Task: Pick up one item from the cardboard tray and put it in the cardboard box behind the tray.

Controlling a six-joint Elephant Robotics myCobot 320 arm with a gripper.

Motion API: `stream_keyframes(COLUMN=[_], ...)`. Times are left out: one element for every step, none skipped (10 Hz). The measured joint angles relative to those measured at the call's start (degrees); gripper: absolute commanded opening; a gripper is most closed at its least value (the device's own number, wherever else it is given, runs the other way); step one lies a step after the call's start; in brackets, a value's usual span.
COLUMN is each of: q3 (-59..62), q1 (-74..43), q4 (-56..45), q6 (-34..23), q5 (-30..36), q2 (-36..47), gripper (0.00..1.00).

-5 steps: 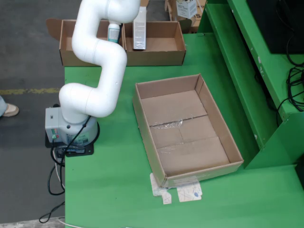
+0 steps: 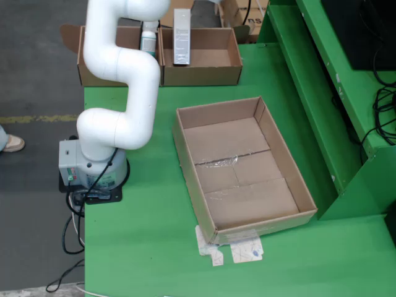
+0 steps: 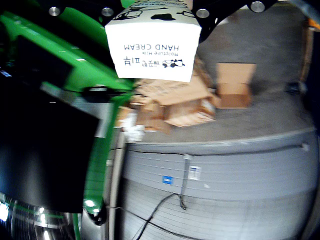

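Gripper (image 3: 152,11) is clenching a white hand cream box (image 3: 154,50) — in the wrist view the carton is sitting between the two dark jaw parts at the top edge, its printed end face turned to the camera with the words "HAND CREAM" upside down. The jaws are pressing on both sides of the carton, so they are open only as wide as the box itself.

In the fixed view the white arm (image 2: 120,68) is reaching from its base at the left side of the green table (image 2: 148,247) toward the back, and another carton (image 2: 181,38) is showing there as a tall narrow grey-white box, standing upright in the right cardboard box (image 2: 210,62) behind the tray. A second cardboard box (image 2: 93,59) is standing just beside it on the left, partly hidden by the arm, and a small bottle with a teal label (image 2: 148,40) is showing at the wall between them.

The cardboard tray (image 2: 244,170) is lying in the middle of the table — only bare cardboard and clear tape are showing inside.
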Motion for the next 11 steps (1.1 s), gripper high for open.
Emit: stream_keyframes(q3=[0.0,0.0,0.0,0.0,0.0,0.0,0.0,0.1,-0.1,0.0,0.0], q1=[1.8,3.0,4.0,4.7,4.6,4.6,4.5,3.3,2.5,2.1,2.0], q4=[-3.0,-5.5,-8.0,-11.1,-13.4,-15.8,-19.0,-21.3,-23.9,-26.8,-29.2], q6=[3.1,5.4,7.6,8.0,8.2,8.4,8.3,8.4,8.5,8.7,8.5], q5=[3.6,5.4,8.4,9.8,9.8,9.9,10.2,11.3,11.8,11.9,12.5], q2=[2.6,3.1,3.1,3.2,3.2,3.2,3.1,1.8,1.0,0.8,-0.8], gripper=[0.00,0.00,0.00,0.00,0.00,0.00,0.00,0.00,0.00,0.00,0.00])
